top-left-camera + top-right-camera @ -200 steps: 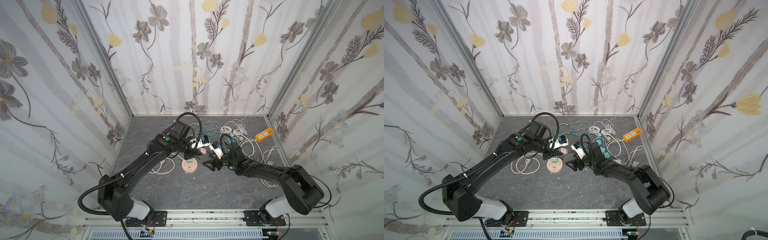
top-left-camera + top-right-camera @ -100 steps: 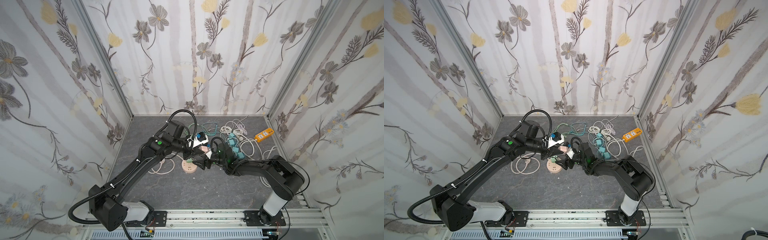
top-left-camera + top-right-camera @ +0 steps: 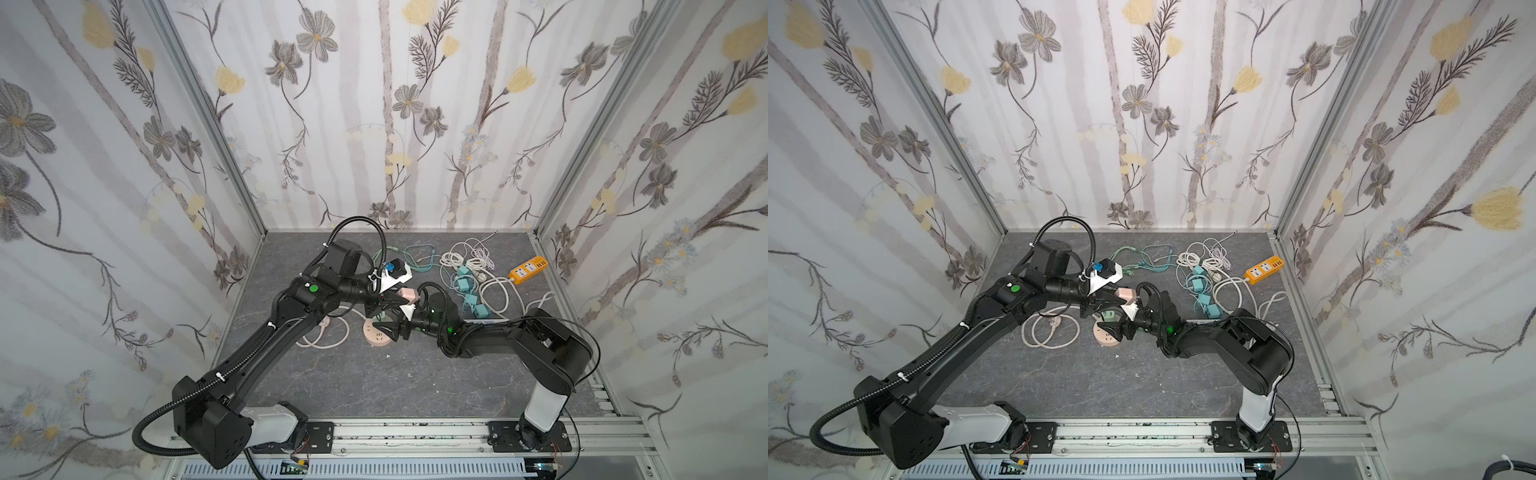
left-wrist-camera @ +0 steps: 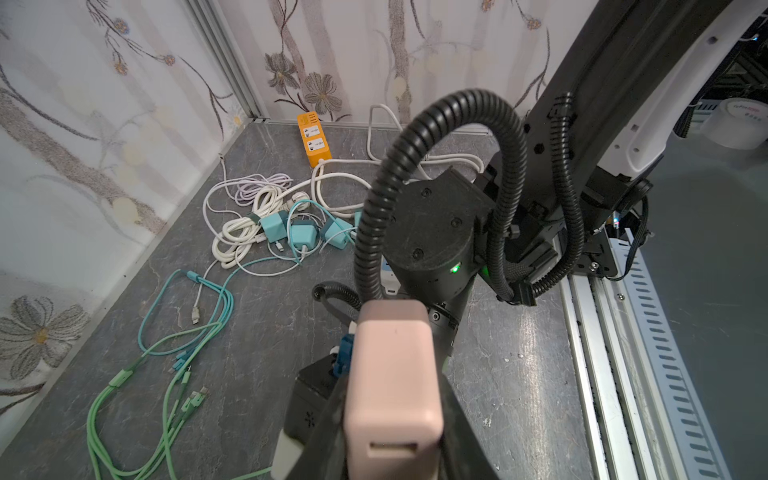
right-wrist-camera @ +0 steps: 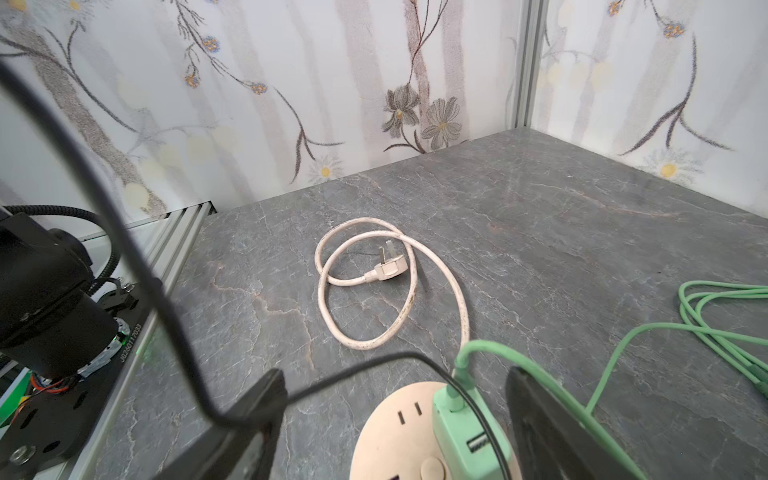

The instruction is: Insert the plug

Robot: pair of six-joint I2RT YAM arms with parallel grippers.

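This is a robotics lab test cell dressed up as a room. Floral wallpaper panels (image 3: 374,104) sit in bare aluminium posts (image 3: 210,120) around a grey stone-look tabletop (image 3: 374,386). A black left arm (image 3: 257,349) and right arm (image 3: 540,349) are bolted to an aluminium rail (image 3: 415,434) along the open front, with a slotted cable duct (image 3: 395,471) beneath and a roll of tape (image 4: 737,124) outside the cell.

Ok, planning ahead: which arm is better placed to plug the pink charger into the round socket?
Left, probably. The left jaws are shut on the pink charger, close to the round socket. The right jaws stand open either side of that socket, holding nothing.
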